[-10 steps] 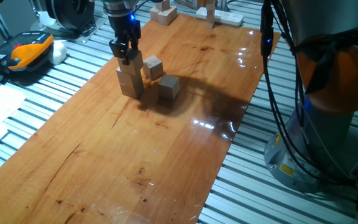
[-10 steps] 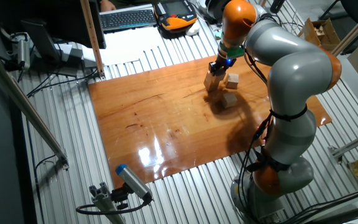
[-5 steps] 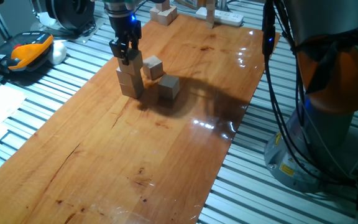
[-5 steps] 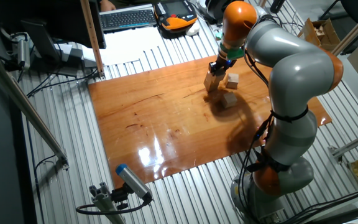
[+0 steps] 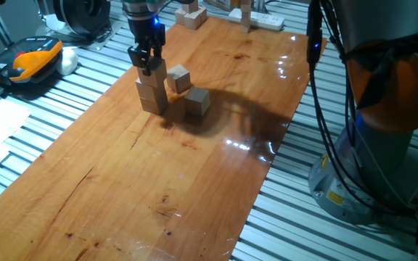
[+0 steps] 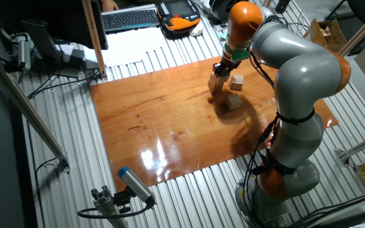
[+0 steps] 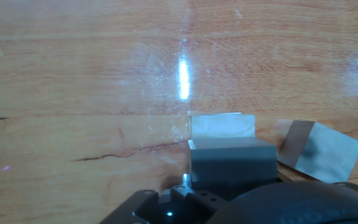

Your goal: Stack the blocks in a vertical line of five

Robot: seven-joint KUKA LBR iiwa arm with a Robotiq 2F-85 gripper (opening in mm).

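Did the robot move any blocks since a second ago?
No, nothing visibly changed. The gripper still sits at the top block of the stack, which looks three blocks high. The two loose blocks beside the stack lie where they were. Whether the jaws are squeezing the top block is hard to tell.

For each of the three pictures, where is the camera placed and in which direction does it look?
One fixed view: raised above one end of the wooden board, looking down along it to the stack; end effector and arm base show.
The other fixed view: high at the side, looking down on the whole arm and stack.
Hand view: on the hand, looking down on a block; dark hand housing shows.
Both fixed views share the stack and two loose blocks.
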